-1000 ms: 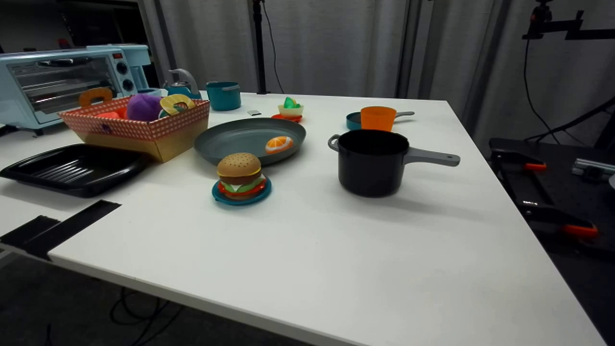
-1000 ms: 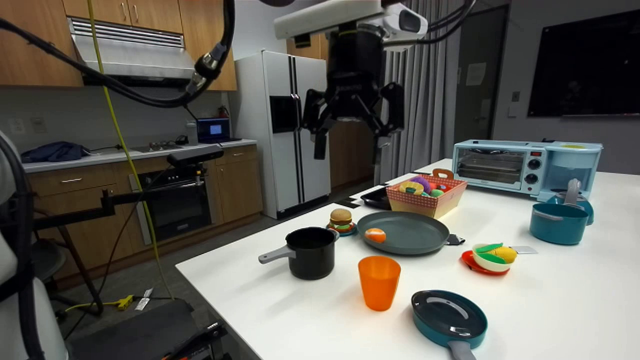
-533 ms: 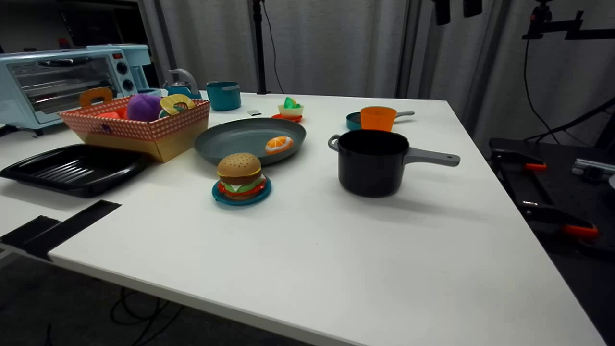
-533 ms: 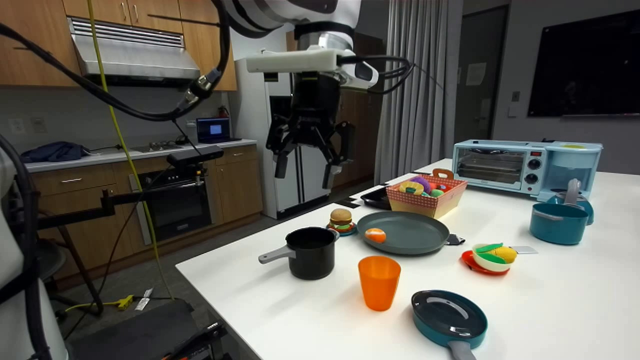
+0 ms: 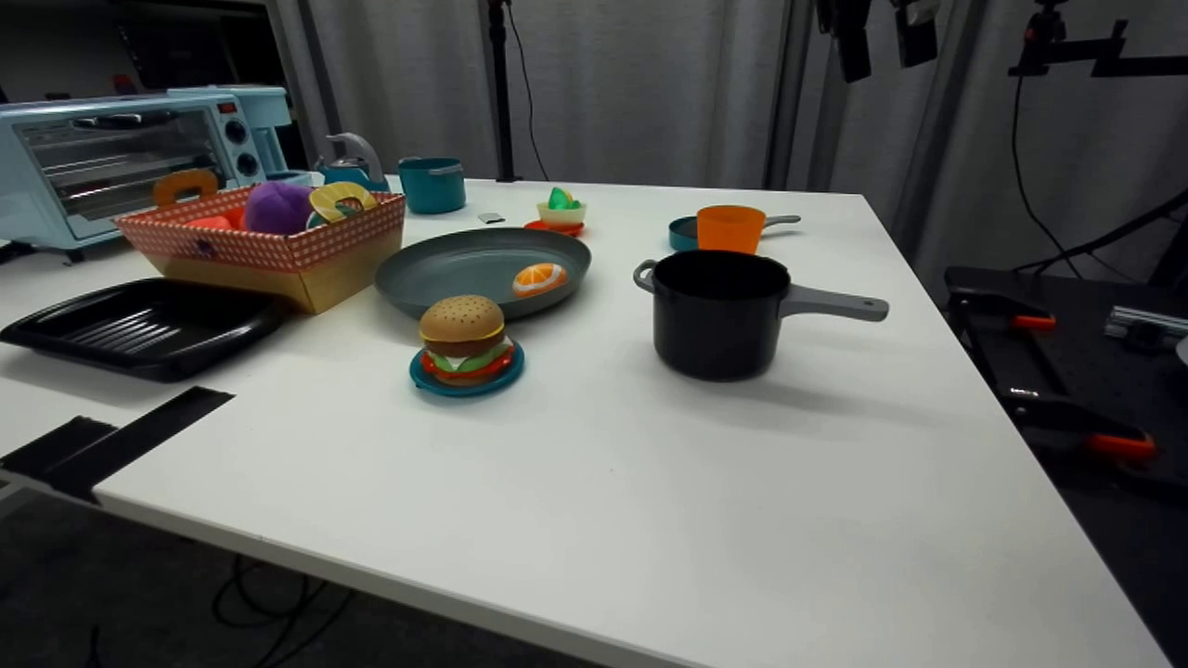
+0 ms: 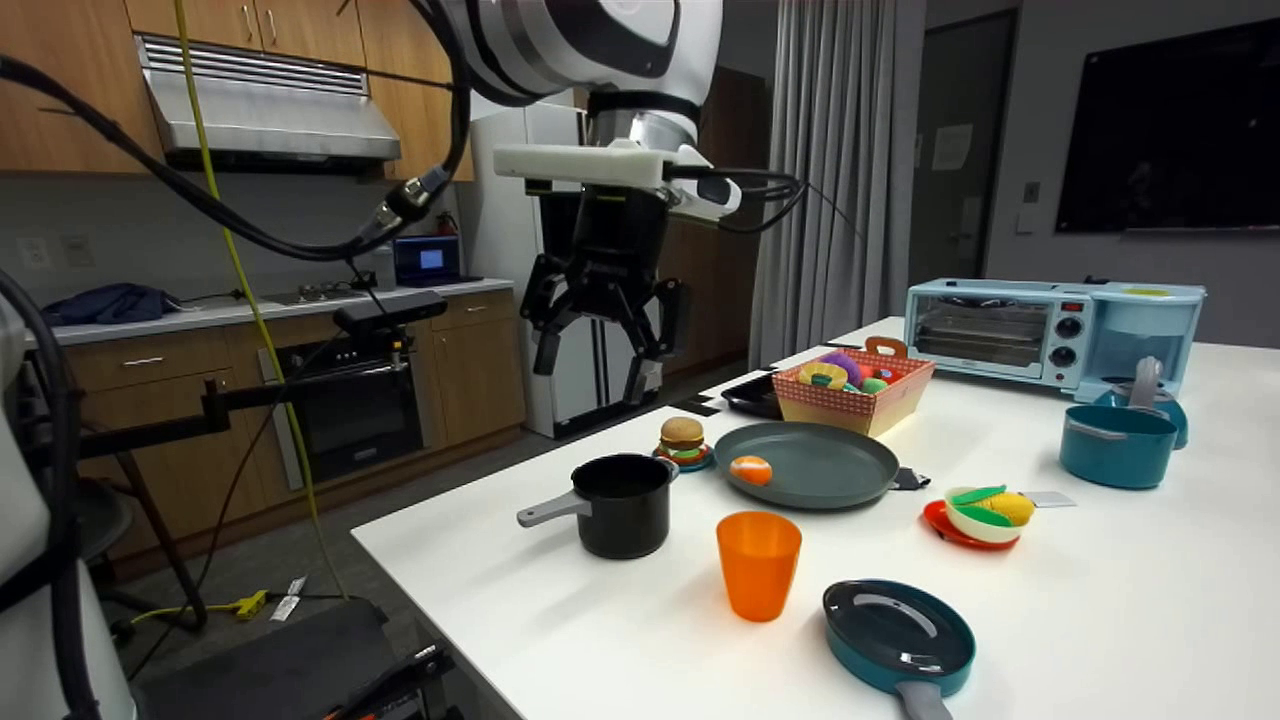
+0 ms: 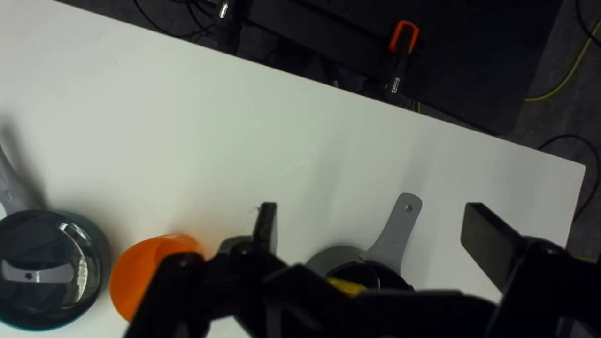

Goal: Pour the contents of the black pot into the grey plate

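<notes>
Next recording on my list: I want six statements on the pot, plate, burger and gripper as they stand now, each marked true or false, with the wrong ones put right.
1. The black pot stands upright on the table. True.
2. The gripper is open, above the table. True.
3. The gripper is holding the black pot by its handle. False: the gripper holds nothing and is apart from the black pot.
4. The burger sits on a small teal dish beside the grey plate. True.
5. The grey plate is bare. False: an orange slice lies on it.
6. In the wrist view, the black pot looks empty. False: something yellow shows inside it.
</notes>
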`<state>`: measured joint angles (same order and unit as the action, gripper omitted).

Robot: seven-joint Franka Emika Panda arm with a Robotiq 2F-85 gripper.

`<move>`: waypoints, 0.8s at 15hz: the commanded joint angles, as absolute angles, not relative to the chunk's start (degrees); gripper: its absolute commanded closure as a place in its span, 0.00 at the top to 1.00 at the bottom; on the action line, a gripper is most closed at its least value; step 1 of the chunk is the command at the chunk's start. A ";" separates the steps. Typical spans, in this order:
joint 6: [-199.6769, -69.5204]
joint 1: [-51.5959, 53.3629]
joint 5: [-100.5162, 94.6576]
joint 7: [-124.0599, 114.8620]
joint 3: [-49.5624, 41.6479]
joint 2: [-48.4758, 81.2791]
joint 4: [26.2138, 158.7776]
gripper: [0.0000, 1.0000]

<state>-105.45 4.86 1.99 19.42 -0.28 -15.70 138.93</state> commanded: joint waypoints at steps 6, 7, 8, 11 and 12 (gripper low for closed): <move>-111.13 5.89 9.39 18.27 0.38 -13.19 140.37 1.00; -111.76 6.09 11.47 18.35 0.55 -13.10 141.05 1.00; -112.60 6.21 13.36 18.01 0.85 -13.46 142.24 1.00; -113.53 6.42 17.75 17.69 1.42 -15.46 146.11 1.00; -113.59 6.40 18.92 17.57 1.48 -16.65 147.78 1.00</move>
